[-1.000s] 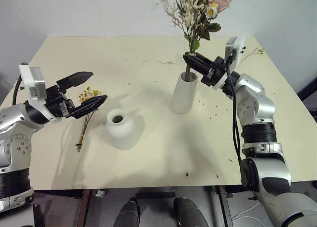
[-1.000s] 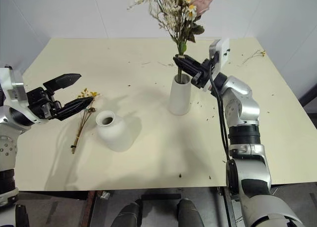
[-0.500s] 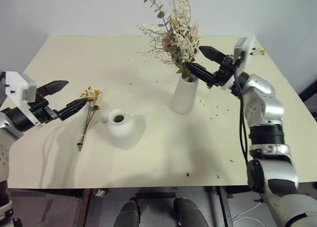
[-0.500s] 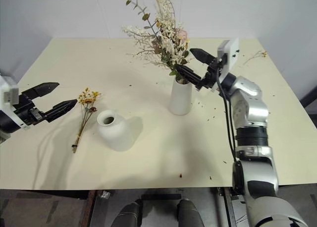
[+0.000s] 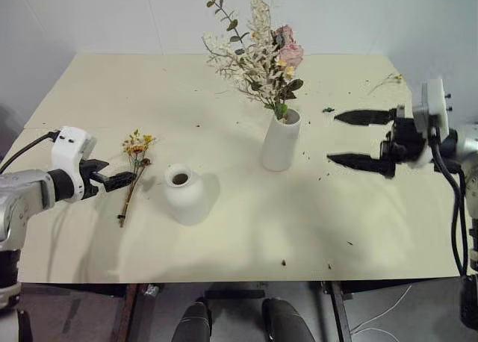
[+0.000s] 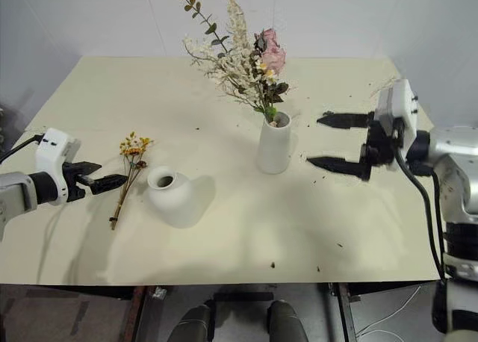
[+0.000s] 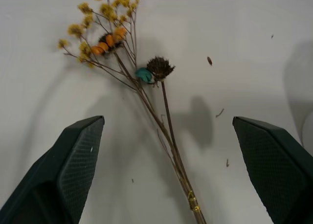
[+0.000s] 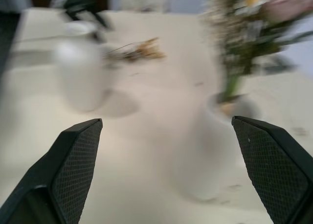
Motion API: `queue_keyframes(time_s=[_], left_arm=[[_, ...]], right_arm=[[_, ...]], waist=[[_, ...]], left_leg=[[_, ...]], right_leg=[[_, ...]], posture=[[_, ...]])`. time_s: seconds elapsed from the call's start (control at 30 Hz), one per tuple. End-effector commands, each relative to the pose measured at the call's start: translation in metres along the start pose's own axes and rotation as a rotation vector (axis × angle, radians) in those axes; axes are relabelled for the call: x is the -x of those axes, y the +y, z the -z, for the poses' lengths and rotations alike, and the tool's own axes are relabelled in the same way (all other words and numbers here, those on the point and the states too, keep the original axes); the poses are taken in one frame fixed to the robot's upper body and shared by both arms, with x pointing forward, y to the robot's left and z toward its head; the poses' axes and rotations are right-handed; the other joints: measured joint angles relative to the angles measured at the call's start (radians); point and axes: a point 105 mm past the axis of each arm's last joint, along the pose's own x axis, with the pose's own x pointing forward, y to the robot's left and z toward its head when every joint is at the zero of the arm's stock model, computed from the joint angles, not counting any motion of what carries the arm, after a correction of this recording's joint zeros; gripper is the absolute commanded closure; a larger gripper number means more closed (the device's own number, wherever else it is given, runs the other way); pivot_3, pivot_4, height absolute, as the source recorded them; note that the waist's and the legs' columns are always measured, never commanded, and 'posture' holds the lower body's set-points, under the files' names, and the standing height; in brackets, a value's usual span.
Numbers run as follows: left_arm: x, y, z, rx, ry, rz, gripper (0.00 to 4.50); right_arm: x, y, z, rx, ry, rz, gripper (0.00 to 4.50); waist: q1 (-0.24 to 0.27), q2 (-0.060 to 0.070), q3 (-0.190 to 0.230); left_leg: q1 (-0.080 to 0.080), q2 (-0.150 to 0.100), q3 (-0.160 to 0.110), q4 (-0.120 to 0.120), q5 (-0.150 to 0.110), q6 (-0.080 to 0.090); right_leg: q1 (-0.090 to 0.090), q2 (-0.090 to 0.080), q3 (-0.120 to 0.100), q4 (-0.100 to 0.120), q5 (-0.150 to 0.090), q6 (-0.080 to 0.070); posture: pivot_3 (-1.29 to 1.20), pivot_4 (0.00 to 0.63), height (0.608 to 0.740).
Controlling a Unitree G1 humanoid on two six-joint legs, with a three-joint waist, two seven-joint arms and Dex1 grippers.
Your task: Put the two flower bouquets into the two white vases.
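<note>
The large bouquet of pink roses, cream sprigs and leaves stands upright in the tall white vase at mid table. To the right of that vase, my right gripper is open and empty, well apart from it. The small yellow-orange bouquet lies flat on the table, left of the squat white vase. My left gripper is open and low, just left of the stems. In the left wrist view, the small bouquet lies between and beyond the spread fingers.
Dried scraps and crumbs are scattered over the cream table, mostly around the tall vase. A loose twig lies near the far right corner. The table's front edge runs close below both arms.
My right gripper opened off the large bouquet's stems and pulled back to the right; the bouquet now stands free in the tall vase. My left gripper sank and tipped toward the small bouquet.
</note>
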Motion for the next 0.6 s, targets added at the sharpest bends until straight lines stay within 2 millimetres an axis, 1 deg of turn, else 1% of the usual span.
queue_keyframes(time_s=[0.03, 0.13, 0.27, 0.43, 0.5, 0.53, 0.57, 0.6], left_arm=[[-0.004, 0.001, 0.003, 0.007, 0.062, -0.02, 0.0], [-0.014, -0.001, 0.013, 0.028, 0.148, -0.055, 0.0], [-0.021, 0.001, 0.022, 0.065, 0.184, -0.062, 0.0], [-0.029, -0.006, 0.031, 0.114, 0.2, -0.007, 0.0], [-0.029, -0.01, 0.035, 0.115, 0.211, 0.026, 0.39], [-0.028, -0.01, 0.037, 0.115, 0.22, 0.029, 0.56], [-0.027, -0.009, 0.038, 0.116, 0.225, 0.028, 0.89], [-0.025, -0.006, 0.038, 0.119, 0.221, 0.014, 1.05]], right_arm=[[-0.005, 0.015, -0.02, 0.066, -0.054, -0.041, 0.03], [-0.01, 0.026, -0.021, 0.07, -0.083, -0.074, 0.03], [-0.02, 0.039, -0.024, 0.103, -0.12, -0.134, 0.03], [-0.024, 0.042, -0.029, 0.13, -0.158, -0.159, 0.03], [-0.023, 0.042, -0.032, 0.153, -0.192, -0.156, 0.0], [-0.022, 0.039, -0.033, 0.137, -0.211, -0.137, 0.0], [-0.021, 0.037, -0.034, 0.123, -0.223, -0.124, 0.0], [-0.022, 0.035, -0.034, 0.112, -0.233, -0.112, 0.0]], waist=[[-0.001, 0.0, 0.0], [0.004, 0.0, 0.0], [0.004, -0.001, 0.0], [0.012, -0.001, 0.0], [0.017, -0.001, 0.0], [0.018, -0.001, 0.0], [0.02, -0.001, 0.0], [0.022, -0.001, 0.0]], left_leg=[[0.0, 0.0, 0.0, 0.0, 0.0, 0.0], [0.0, 0.0, 0.0, 0.0, 0.0, 0.0], [0.0, 0.0, 0.0, 0.001, 0.0, 0.0], [0.0, 0.0, 0.0, 0.001, 0.0, 0.0], [0.001, 0.0, 0.0, 0.001, 0.0, 0.0], [0.001, 0.0, 0.0, 0.001, 0.0, 0.0], [0.001, 0.0, 0.0, 0.001, 0.0, 0.0], [0.001, 0.0, 0.0, 0.001, 0.0, 0.0]], right_leg=[[0.0, 0.0, 0.0, 0.0, 0.0, 0.0], [0.0, 0.0, 0.0, 0.0, 0.0, 0.0], [0.0, 0.0, 0.0, 0.0, 0.0, 0.0], [0.001, 0.0, 0.0, 0.0, 0.0, 0.0], [0.001, 0.0, 0.0, 0.0, 0.0, 0.0], [0.001, 0.0, 0.0, 0.0, 0.0, 0.0], [0.002, 0.0, 0.0, 0.0, 0.0, 0.0], [0.002, 0.0, 0.0, 0.0, 0.0, 0.0]], posture=[[0.0, 0.15, 0.74], [0.0, 0.15, 0.74], [0.0, 0.15, 0.74], [0.0, 0.15, 0.74], [0.0, 0.15, 0.74], [0.0, 0.15, 0.74], [0.0, 0.15, 0.74], [0.0, 0.15, 0.74]])
